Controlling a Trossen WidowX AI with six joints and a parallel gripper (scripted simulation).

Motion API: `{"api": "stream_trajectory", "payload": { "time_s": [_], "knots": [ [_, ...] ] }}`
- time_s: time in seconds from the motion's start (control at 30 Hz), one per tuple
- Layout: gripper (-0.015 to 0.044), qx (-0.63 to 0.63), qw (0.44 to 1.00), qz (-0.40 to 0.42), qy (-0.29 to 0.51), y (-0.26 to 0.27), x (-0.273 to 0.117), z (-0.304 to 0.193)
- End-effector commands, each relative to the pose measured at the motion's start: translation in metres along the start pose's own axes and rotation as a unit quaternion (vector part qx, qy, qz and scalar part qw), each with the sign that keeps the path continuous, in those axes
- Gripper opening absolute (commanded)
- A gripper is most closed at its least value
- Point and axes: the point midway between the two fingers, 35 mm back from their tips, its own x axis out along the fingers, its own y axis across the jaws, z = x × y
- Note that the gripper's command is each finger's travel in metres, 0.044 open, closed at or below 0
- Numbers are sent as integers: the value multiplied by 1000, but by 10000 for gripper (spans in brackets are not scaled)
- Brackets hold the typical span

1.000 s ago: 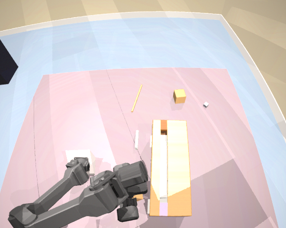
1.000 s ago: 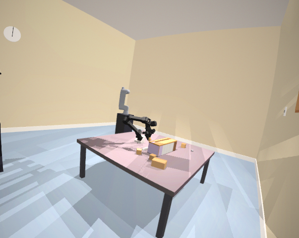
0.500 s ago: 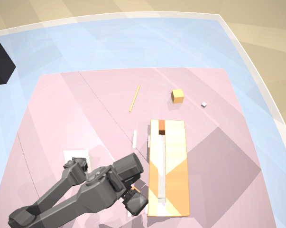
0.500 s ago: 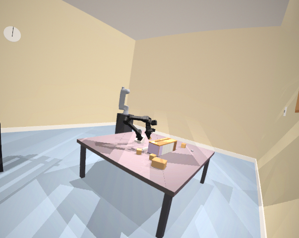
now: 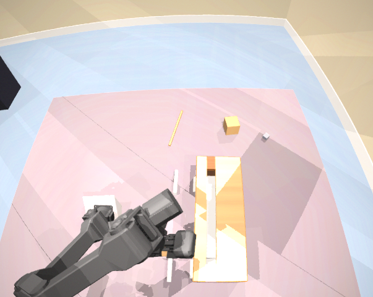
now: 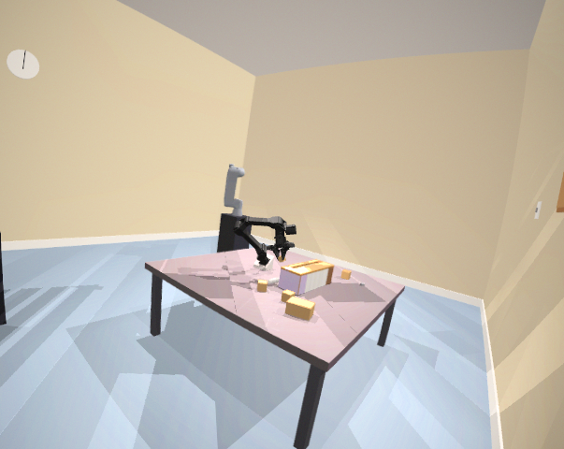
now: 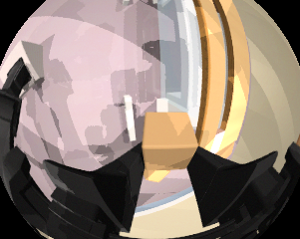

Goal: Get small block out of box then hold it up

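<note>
The fingers are clamped on the small orange block (image 7: pixel 165 138) (snug between both tips). The box (image 5: pixel 219 220) stands just beside them, above the pink surface (image 5: pixel 93 143).

— What sort of premises?
— A bare test room: cream walls (image 6: pixel 127 145), blue floor (image 6: pixel 79 362), one pink table (image 6: pixel 199 280) carrying a robot arm (image 6: pixel 260 226), a wall clock (image 6: pixel 22 63).

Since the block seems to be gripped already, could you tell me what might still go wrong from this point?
1. The hand holds the small block close beside the box; a sideways swing could shove or tip it.
2. Only the fingertips pinch the block's lower part, so a jerk could drop it.
3. The block is not yet well clear of the box, so the hold may not count.
</note>
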Motion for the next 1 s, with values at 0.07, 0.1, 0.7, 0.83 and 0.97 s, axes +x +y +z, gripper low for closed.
{"api": "stream_trajectory", "payload": {
  "time_s": [0.07,0.1,0.7,0.83,0.97],
  "knots": [
    [0,-149,989,-10,12,-4,-7,-1],
    [0,-170,985,-11,14,-4,-8,-1],
    [0,-529,847,-20,52,-10,-26,-1],
    [0,-541,839,-20,54,-10,-27,-1],
    [0,-541,839,-20,54,-10,-27,-1]
  ]
}}
